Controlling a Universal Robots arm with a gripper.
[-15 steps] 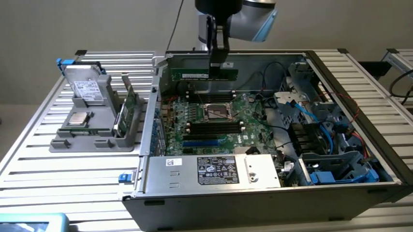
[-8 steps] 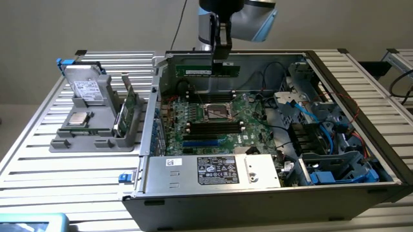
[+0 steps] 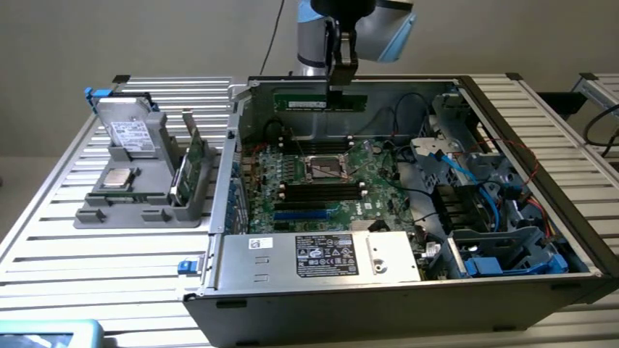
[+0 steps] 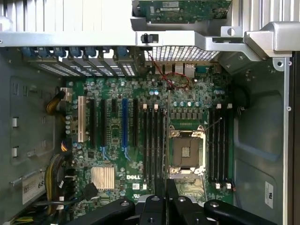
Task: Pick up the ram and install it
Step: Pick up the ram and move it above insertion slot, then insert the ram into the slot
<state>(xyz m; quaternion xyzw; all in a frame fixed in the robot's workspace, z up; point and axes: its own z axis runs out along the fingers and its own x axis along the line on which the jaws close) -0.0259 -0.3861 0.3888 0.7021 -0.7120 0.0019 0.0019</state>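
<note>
The gripper [image 3: 338, 90] hangs clamped on the ram [image 3: 300, 102] over the open case [image 3: 280, 293], and if that strip meets the black slots [image 3: 320, 190] tilted or off-line, it may jam or crack.

The exterior view looks from high up and some way off, down across the slatted surface [image 3: 87, 275] into the open computer case [image 3: 387, 297], while the wrist view looks straight down past the claw [image 4: 166, 187], close above the motherboard [image 4: 117, 140] that both views share.

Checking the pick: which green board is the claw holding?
The slim ram, held level above the open case; the other green boards stand in the grey rack.
</note>
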